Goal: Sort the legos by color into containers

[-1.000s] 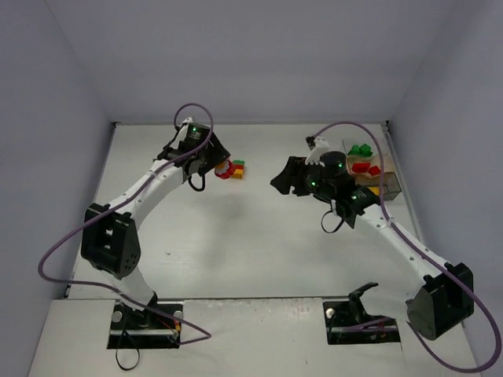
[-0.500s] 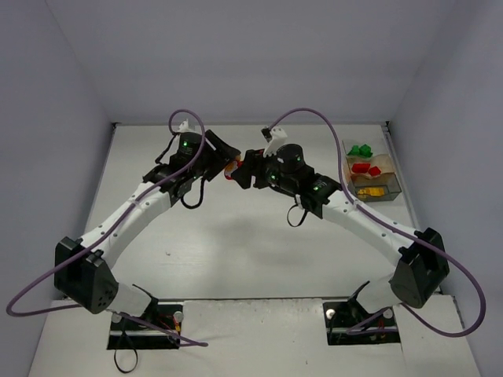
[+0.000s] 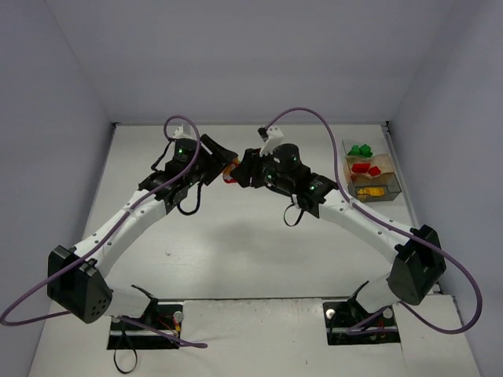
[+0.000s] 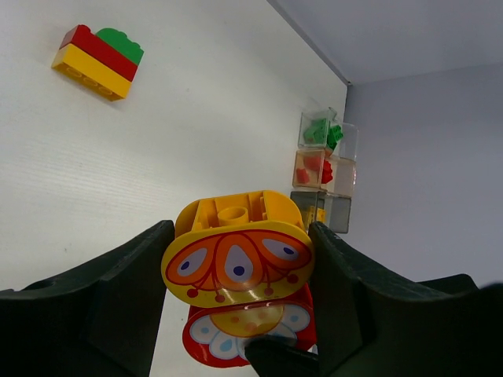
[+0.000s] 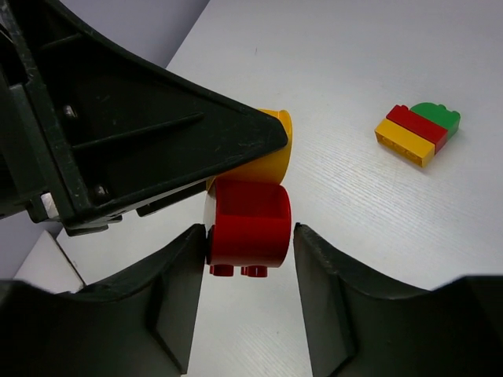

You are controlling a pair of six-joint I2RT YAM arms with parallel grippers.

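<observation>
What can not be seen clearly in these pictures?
Top view: left gripper and right gripper cover the round piece and stacked brick; only a red-orange speck shows.
Left wrist: contents of the tray's lowest compartment, too small and dim.
Right wrist: tray out of frame.

Round piece [image 4: 237,271], bottom edge hidden

The round red-yellow piece [image 4: 236,263] is glossy plastic, shiny on its printed face. The stacked brick [image 4: 97,52] is smooth plastic with a soft sheen. The desk [image 4: 118,181] is matt white with a faint grain. The containers [image 4: 322,169] have clear glossy plastic walls. The fingers [image 4: 102,306] of the left gripper [image 4: 239,236] are matt black plastic
</observation>
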